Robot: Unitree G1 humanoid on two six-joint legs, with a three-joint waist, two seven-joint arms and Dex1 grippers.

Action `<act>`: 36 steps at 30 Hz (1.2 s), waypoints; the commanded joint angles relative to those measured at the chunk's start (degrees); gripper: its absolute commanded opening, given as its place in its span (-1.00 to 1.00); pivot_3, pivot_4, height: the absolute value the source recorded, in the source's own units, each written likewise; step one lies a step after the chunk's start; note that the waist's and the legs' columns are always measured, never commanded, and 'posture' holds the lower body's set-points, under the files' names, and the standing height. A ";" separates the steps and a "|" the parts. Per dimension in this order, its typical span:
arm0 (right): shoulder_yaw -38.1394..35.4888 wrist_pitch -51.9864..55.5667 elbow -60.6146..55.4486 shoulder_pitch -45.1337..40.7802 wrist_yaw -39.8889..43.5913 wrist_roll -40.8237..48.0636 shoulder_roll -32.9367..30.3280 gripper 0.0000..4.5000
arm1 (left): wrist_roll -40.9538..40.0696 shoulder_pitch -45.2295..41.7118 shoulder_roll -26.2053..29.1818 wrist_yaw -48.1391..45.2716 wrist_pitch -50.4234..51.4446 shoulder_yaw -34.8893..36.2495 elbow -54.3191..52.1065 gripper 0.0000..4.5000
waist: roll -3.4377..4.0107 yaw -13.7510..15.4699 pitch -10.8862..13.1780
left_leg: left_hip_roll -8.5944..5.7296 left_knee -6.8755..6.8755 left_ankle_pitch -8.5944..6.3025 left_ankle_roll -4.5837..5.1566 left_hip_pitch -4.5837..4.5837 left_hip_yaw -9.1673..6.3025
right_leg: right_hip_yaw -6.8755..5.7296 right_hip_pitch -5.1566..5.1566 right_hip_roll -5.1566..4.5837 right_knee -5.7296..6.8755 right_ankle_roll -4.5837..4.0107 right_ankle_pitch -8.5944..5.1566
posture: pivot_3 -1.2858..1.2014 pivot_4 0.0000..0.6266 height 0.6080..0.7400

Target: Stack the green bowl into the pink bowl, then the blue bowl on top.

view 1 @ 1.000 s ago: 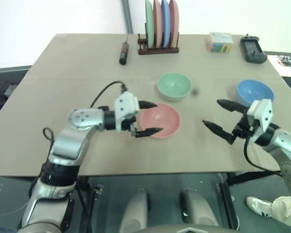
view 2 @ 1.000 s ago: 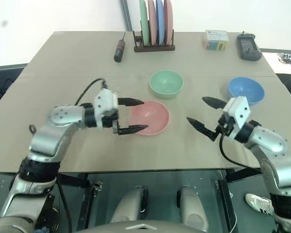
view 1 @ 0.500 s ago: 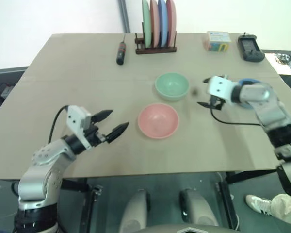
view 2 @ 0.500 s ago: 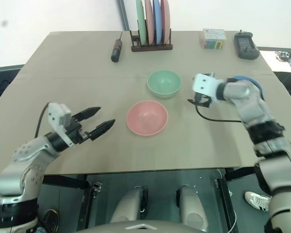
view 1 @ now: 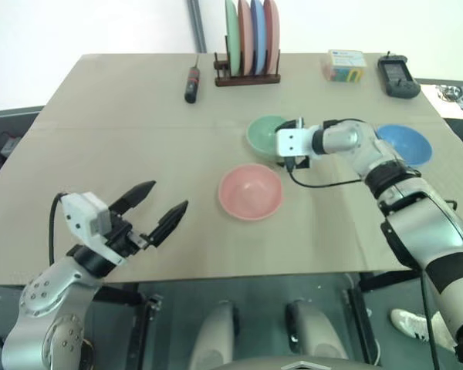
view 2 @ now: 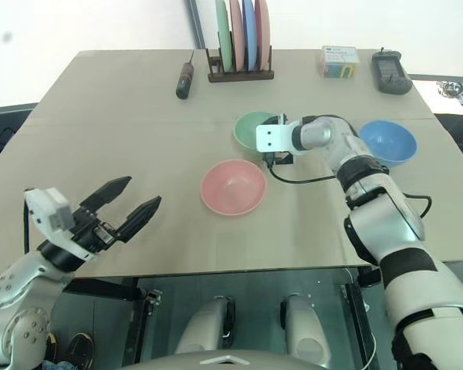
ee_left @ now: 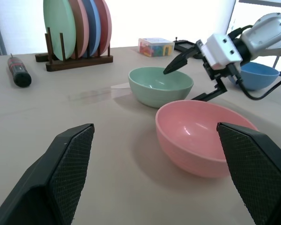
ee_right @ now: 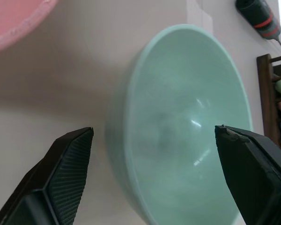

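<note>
Your left gripper [view 1: 157,208] hangs spread wide over the table's [view 1: 100,139] near-left edge, holding nothing. The pink bowl [view 1: 250,191] sits mid-table, with the green bowl [view 1: 262,132] just behind it. Your right gripper [ee_left: 189,74] straddles the green bowl's rim, fingers apart. The blue bowl [view 1: 405,144] sits far right.

Three bowls [view 1: 251,191]; four plates [view 1: 251,35] in rack; one screwdriver [view 1: 191,82]; perhaps two gadgets [view 1: 394,75].
</note>
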 commanded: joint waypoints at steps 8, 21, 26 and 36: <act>-0.88 -3.96 2.64 -4.34 -0.49 -1.86 0.75 -0.97 | -1.88 2.06 0.91 -1.23 -5.54 1.49 -1.77 1.00 | 0.02 -0.12 0.01 | 0.00 0.00 0.00 0.00 0.01 0.02 | 0.02 -0.01 0.01 0.01 -0.18 -0.10 | 0.03 -0.52 1.00; -5.20 3.47 -34.58 3.14 30.07 15.99 -5.83 -0.97 | -1.94 -0.67 2.95 -6.02 -8.99 0.78 4.24 1.00 | 0.08 -0.06 0.05 | 0.03 -0.07 0.00 0.01 0.02 -0.01 | -0.02 -0.02 0.04 -0.01 0.04 0.01 | 0.03 -0.52 1.00; -3.91 18.31 -60.74 11.24 37.66 21.74 -10.19 -0.97 | -1.83 -3.16 4.47 -8.03 -9.50 0.06 7.41 1.00 | 0.09 0.41 0.05 | 0.04 -0.06 0.00 0.01 -0.03 -0.11 | -0.15 0.00 0.02 -0.01 0.03 0.00 | 0.03 -0.52 1.00; -4.74 29.40 -72.48 15.47 34.40 21.15 -11.83 0.20 | -1.03 -8.00 5.83 -10.19 -9.85 -2.36 11.74 1.00 | 0.07 0.06 0.04 | 0.05 -0.01 0.00 0.01 0.03 -0.05 | -0.13 0.00 0.02 0.01 -0.17 -0.11 | 0.03 -0.52 1.00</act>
